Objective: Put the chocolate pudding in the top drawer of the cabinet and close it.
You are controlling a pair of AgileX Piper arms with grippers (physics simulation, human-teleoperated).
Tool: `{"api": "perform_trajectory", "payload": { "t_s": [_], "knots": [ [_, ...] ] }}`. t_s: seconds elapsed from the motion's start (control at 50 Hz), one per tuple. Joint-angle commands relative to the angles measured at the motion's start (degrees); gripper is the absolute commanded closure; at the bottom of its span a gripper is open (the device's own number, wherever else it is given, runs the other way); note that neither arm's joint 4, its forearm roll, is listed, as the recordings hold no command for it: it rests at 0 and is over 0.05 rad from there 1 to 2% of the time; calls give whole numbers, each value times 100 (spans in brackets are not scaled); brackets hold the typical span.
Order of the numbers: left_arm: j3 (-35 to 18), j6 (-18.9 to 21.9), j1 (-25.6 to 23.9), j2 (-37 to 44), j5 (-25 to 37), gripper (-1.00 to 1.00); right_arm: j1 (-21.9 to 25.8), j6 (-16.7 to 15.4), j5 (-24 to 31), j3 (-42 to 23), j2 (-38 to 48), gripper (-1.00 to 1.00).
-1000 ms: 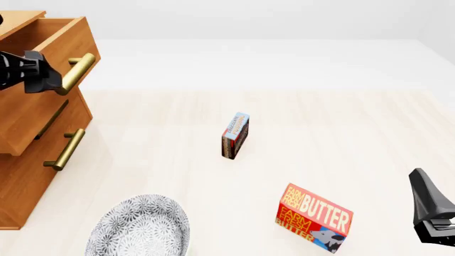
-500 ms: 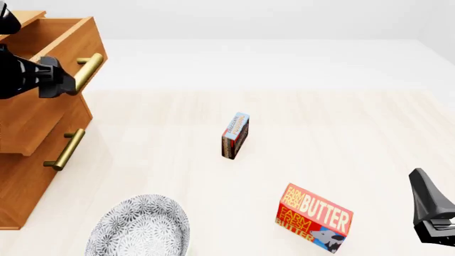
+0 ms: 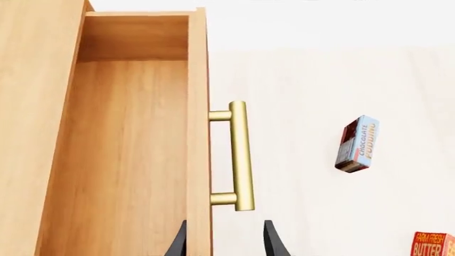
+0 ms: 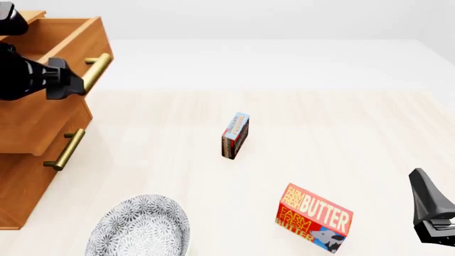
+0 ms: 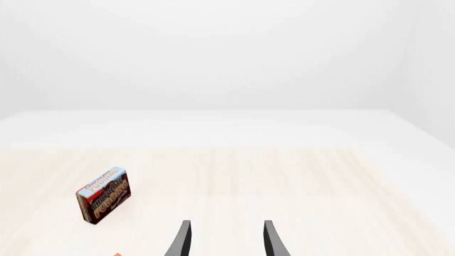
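Note:
The cabinet (image 4: 29, 176) stands at the far left with its top drawer (image 4: 42, 114) pulled out; the drawer's bare wooden inside (image 3: 128, 149) shows in the left wrist view. My left gripper (image 4: 70, 84) is open at the near end of the drawer's brass handle (image 4: 98, 68), its fingertips (image 3: 178, 242) either side of the drawer front, just short of the handle (image 3: 240, 154). The chocolate pudding (image 4: 235, 135) stands on edge mid-table, apart from both grippers, and shows in both wrist views (image 3: 357, 144) (image 5: 104, 201). My right gripper (image 4: 427, 205) hangs open and empty at the near right (image 5: 226, 242).
A red-and-yellow butter box (image 4: 314, 217) lies near the front, right of centre. A patterned grey plate (image 4: 138, 226) sits at the front left below the cabinet. A lower drawer with its own brass handle (image 4: 65, 149) is shut.
The top drawer has slid further out to the right, and my left gripper has moved right along with its handle. The pudding and right arm have stayed put.

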Motion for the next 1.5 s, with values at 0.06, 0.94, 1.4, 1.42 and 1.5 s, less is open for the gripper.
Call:
{"api": "perform_trajectory", "payload": {
  "t_s": [0.06, 0.94, 1.4, 1.42, 1.5],
  "knots": [
    [-3, -54, -242, -69, -50, -100, 1, 0, 0, 0, 0, -100],
    [125, -186, -591, 7, -286, -100, 0, 0, 0, 0, 0, -100],
    [158, -227, -794, 73, -344, -100, 1, 0, 0, 0, 1, -100],
    [161, -223, -799, 74, -340, -100, 1, 1, 0, 0, -1, -100],
    [138, -209, -788, 87, -337, -100, 0, 0, 0, 0, 0, -100]
  ]
}}
